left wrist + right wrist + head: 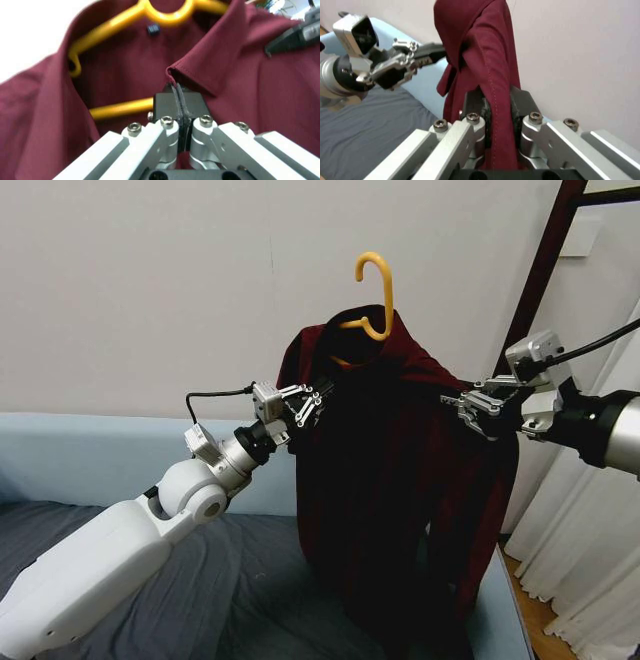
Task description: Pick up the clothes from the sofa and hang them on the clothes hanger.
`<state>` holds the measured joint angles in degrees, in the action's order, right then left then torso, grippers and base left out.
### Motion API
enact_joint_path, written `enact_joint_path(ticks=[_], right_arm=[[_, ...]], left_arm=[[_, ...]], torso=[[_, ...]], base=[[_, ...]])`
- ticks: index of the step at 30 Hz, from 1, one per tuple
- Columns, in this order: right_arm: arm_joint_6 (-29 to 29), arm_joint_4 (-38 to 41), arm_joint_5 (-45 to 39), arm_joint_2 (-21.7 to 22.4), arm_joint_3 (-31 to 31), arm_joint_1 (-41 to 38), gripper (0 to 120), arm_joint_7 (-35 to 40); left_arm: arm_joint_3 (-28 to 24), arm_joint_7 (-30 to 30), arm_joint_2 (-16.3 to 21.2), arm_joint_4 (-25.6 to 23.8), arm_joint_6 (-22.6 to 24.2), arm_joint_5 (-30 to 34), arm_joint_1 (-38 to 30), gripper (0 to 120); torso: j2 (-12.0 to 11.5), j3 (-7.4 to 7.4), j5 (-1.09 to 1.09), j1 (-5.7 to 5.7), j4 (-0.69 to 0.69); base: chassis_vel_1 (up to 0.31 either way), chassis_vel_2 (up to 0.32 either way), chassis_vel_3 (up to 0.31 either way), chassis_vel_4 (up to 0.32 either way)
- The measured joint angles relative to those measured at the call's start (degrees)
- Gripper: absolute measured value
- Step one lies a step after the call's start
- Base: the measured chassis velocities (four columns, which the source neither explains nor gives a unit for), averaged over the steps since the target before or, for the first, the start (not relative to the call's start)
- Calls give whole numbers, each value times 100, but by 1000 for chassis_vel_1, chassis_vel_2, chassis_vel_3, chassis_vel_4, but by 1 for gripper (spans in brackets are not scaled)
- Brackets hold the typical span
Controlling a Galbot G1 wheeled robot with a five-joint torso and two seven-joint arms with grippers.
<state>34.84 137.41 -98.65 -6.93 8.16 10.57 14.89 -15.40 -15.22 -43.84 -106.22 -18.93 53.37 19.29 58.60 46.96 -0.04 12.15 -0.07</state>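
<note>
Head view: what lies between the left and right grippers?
The dark red shirt on the yellow hanger spans that stretch in the head view; the left gripper and right gripper each pinch one side.

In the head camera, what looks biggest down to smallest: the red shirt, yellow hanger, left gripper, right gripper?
1. Red shirt, biggest by far.
2. Tie: the left gripper and right gripper, each clamped on the shirt, and the yellow hanger look about alike. The shirt hides most of the hanger, so I won't rank them.

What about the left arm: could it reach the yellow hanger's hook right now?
Probably not yet: the left end effector is shut on the red shirt. The yellow hook is close above it, with nothing between.
</note>
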Motion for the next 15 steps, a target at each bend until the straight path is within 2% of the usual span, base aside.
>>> enact_joint_path(ticks=[4,7,8,11,12,15], right_arm=[[0,13,-15,4,0,32,7,6],[-19,13,-108,-19,0,37,7,66],[-19,13,-108,-19,0,37,7,66],[-34,-5,-277,-71,-16,38,7,222],[-34,-5,-277,-71,-16,38,7,222],[-37,-35,-293,-122,-32,54,7,293]], left_arm=[[36,114,0,-40,-8,-55,189,2],[159,191,38,-75,-48,-91,367,17],[159,191,38,-75,-48,-91,367,17],[461,216,128,-181,-142,-115,726,30],[461,216,128,-181,-142,-115,726,30],[791,200,255,-271,-187,-175,1187,45]], torso=[[0,0,-1,0,1],[0,0,0,0,0],[0,0,0,0,0],[0,0,-1,0,0],[0,0,-1,0,0],[0,0,-1,0,2]], base=[[0,0,0,0],[0,0,0,0],[0,0,0,0],[0,0,0,0],[0,0,0,0],[0,0,0,0]])
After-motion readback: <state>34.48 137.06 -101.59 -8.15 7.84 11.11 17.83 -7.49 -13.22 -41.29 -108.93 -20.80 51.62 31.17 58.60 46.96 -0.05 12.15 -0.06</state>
